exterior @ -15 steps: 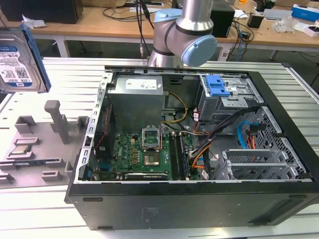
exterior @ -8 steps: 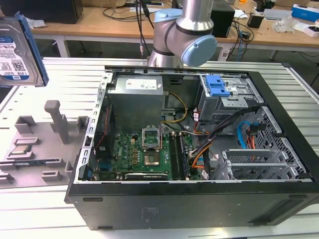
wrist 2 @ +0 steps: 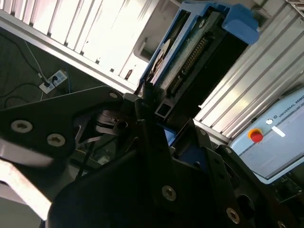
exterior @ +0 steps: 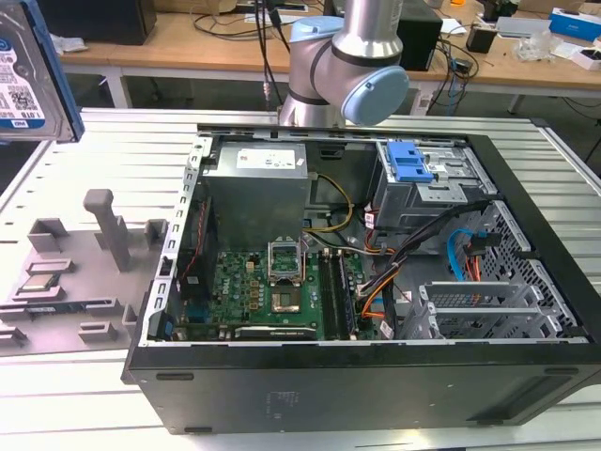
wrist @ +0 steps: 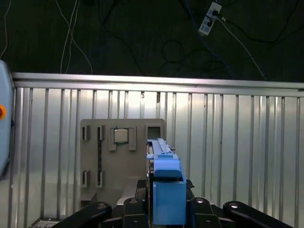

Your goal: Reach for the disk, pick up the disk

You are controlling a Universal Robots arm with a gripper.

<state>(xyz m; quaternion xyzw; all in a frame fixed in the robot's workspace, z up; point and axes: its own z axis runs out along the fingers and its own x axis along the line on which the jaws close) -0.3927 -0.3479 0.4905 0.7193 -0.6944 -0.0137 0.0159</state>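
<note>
Here's the disk [exterior: 26, 75], up off the table, high and well out past the open computer case [exterior: 357, 395] on the exterior view's left, with its far side cut off by the frame edge. It's flat silver metal with a blue plastic frame down its edge and a white-and-blue label whose print is too small to read. In the second wrist view the gripper [wrist 2: 166, 114] has its black, bolted fingers [wrist 2: 145, 102] pressed together on the disk [wrist 2: 187, 57], pinching it by the blue frame. A row of connector pins runs along one edge. The first wrist view catches the disk [wrist: 166, 185] edge-on, a thin slab with a blocky blue end. Beside the case on that same side, a matte grey moulded fixture plate [exterior: 84, 272] lies on the ribbed aluminium table [exterior: 113, 141].
</note>
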